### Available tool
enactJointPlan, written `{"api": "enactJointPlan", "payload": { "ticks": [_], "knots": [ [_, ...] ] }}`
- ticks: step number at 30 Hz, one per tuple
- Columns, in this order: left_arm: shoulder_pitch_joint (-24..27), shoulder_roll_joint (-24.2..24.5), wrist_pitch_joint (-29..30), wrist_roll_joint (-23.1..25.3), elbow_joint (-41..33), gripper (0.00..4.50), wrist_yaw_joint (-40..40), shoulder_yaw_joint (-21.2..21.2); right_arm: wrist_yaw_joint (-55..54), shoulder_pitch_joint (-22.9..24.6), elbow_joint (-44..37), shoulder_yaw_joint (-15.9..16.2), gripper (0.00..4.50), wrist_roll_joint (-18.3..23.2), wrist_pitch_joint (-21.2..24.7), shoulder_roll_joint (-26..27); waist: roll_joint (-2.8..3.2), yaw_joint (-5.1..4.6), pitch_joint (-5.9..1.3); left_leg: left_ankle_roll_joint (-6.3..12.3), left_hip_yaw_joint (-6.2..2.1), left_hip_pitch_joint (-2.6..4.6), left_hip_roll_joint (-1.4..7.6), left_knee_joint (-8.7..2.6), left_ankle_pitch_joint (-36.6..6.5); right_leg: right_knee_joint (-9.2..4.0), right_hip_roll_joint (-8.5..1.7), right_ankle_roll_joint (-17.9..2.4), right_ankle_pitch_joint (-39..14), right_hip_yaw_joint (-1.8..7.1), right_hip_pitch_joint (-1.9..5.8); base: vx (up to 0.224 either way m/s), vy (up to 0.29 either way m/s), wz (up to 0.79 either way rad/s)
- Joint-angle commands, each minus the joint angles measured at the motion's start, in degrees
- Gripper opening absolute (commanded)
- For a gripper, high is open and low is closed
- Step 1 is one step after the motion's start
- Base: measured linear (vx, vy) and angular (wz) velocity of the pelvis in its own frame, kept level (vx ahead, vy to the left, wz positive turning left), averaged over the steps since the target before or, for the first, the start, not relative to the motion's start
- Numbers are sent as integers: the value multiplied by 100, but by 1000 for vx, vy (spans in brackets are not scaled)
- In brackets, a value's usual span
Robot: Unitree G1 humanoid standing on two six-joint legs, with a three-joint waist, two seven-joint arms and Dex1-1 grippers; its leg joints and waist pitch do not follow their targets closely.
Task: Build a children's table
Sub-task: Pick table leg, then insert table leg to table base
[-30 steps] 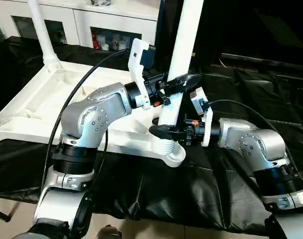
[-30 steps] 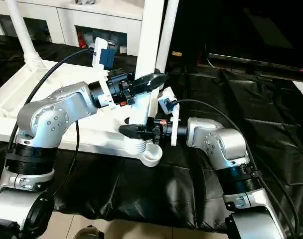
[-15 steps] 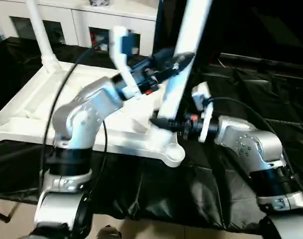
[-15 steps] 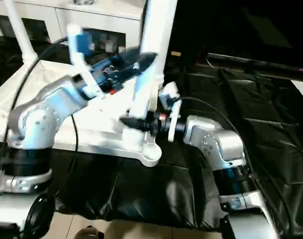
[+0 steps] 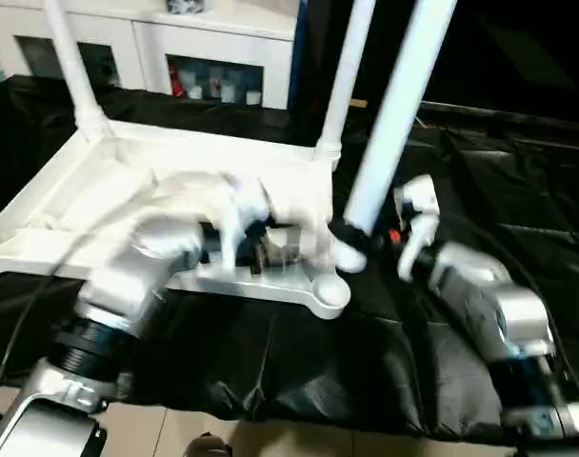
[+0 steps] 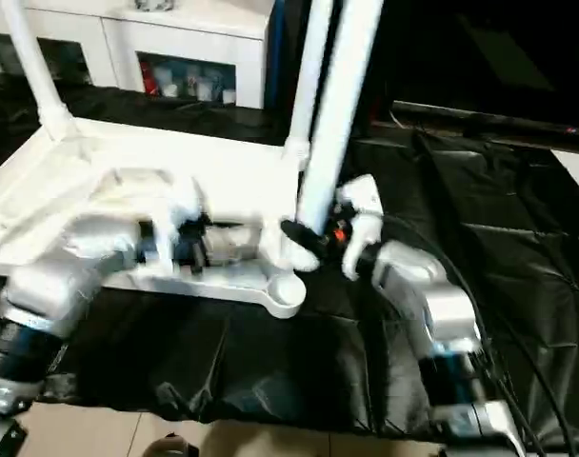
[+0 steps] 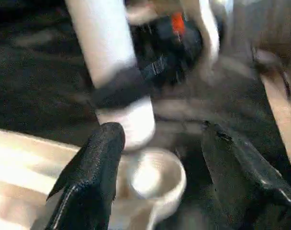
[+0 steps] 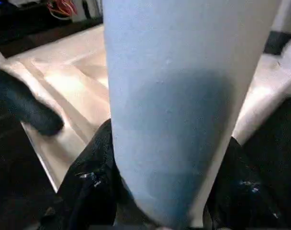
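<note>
Table top (image 5: 128,181): upside down, centre-left of frame.
Leg (image 5: 394,124): tilted, lower end above the near corner socket (image 5: 328,293).
Right gripper (image 8: 160,191): clamped around leg.
Left gripper (image 7: 160,158): spread, empty.

Head stereo pair looks down; wrist cameras sit close on the leg (image 8: 184,110).

My white plastic tabletop (image 5: 128,181) lies ribbed side up – two tube legs stand socketed, a third white tapered leg (image 5: 394,124) tilts beside its empty corner socket (image 5: 326,295).
</note>
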Motion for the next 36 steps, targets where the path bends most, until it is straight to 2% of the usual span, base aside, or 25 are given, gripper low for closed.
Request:
{"api": "enactJointPlan", "payload": {
  "ticks": [1, 2, 3, 4, 5, 7, 8, 10, 11, 15, 21, 23, 25, 30, 31, 32, 36],
  "knots": [
    [-172, 24, -518, 602, 578, 263, -54, -295, -64, 44, -187, 30, 193, -124, -167, -38, 163, -10, -435, -363, -54, 104, 124, -427, -1542, -438, -450, -657, -1613, 278, 277, 0, 0, 0],
    [-172, 24, -518, 602, 578, 257, -54, -295, -64, 44, -187, 30, 193, -124, -167, -38, 136, -29, -433, -347, -56, 95, 114, -433, -1575, -464, -441, -599, -1713, 273, 288, 0, 0, 0],
    [-244, 41, -727, 793, 855, 227, -51, -381, -78, 71, -182, 53, 193, -161, -216, -34, 182, -29, -442, -363, -72, 93, 120, -438, -1583, -444, -451, -612, -1701, 272, 299, 0, 0, 0],
    [-312, 59, -832, 890, 1070, 219, -63, -437, -92, 88, -207, 64, 193, -170, -221, -22, 149, -35, -443, -325, -63, 107, 120, -428, -1587, -464, -456, -628, -1749, 274, 283, 0, 0, 0],
    [-325, 63, -850, 906, 1109, 219, -65, -448, -95, 91, -212, 65, 193, -171, -222, -19, 149, -35, -443, -325, -63, 107, 120, -428, -1587, -464, -456, -628, -1749, 274, 283, 0, 0, 0],
    [-414, 95, -993, 1017, 1376, 211, -107, -522, -101, 105, -240, 78, 193, -167, -220, -14, 166, -19, -438, -285, -53, 108, 124, -417, -1557, -467, -468, -679, -1810, 280, 272, 0, 0, 0],
    [-458, 114, -1099, 1085, 1517, 181, -121, -556, -102, 117, -259, 87, 193, -172, -217, -12, 220, -27, -437, -299, -57, 119, 134, -422, -1615, -470, -459, -722, -1773, 278, 257, 0, 0, 0],
    [-514, 121, -1164, 1118, 1703, 169, -187, -570, -88, 125, -272, 118, 193, -202, -220, -22, 203, -18, -450, -288, -57, 114, 132, -415, -1572, -435, -457, -778, -1642, 279, 272, 0, 0, 0],
    [-552, 110, -1278, 1159, 1858, 162, -212, -563, -78, 138, -279, 137, 193, -226, -230, -26, 238, -11, -446, -275, -59, 102, 128, -415, -1540, -433, -460, -805, -1599, 279, 273, 0, 0, 0],
    [-667, 59, -1603, 1267, 2327, 127, -319, -507, -47, 164, -299, 169, 193, -239, -230, -13, 229, -4, -452, -260, -53, 100, 131, -412, -1514, -428, -471, -866, -1516, 282, 279, 0, 0, 0],
    [-794, 65, -1883, 1341, 2768, 89, -547, -482, -16, 142, -287, 200, 193, -255, -222, -1, 223, -2, -436, -264, -59, 121, 146, -428, -1666, -465, -493, -827, -1818, 283, 255, 0, 0, 0],
    [-808, 67, -1889, 1346, 2798, 86, -563, -476, -11, 138, -286, 204, 193, -257, -219, -2, 224, 1, -440, -269, -63, 110, 148, -430, -1649, -454, -499, -833, -1800, 284, 265, 0, 0, 0],
    [-830, 71, -1918, 1357, 2847, 57, -588, -474, -5, 131, -286, 207, 193, -253, -212, -3, 229, -1, -437, -278, -67, 115, 155, -432, -1691, -449, -505, -849, -1809, 284, 261, 0, 0, 0],
    [-925, 56, -2000, 1414, 3083, 19, -714, -445, 53, 103, -275, 243, 193, -238, -188, -39, 218, 0, -441, -257, -64, 105, 146, -430, -1626, -453, -505, -830, -1823, 284, 269, 0, 0, 0],
    [-951, 43, -1966, 1430, 3154, 13, -774, -433, 100, 93, -273, 261, 193, -217, -144, -54, 207, -19, -443, -254, -66, 85, 145, -433, -1568, -440, -502, -849, -1699, 282, 288, 0, 0, 0],
    [-951, 43, -1966, 1430, 3154, 6, -774, -433, 100, 93, -273, 261, 193, -217, -144, -54, 208, -18, -449, -248, -65, 94, 146, -427, -1541, -431, -504, -861, -1650, 283, 285, 0, 0, 0],
    [-938, -47, -1437, 1377, 3115, 0, -610, -311, 219, 60, -188, 295, 193, -217, 5, -114, 193, -54, -463, -181, -48, 73, 139, -404, -1299, -375, -497, -1045, -1200, 282, 310, 0, 0, 0]
  ]
}}
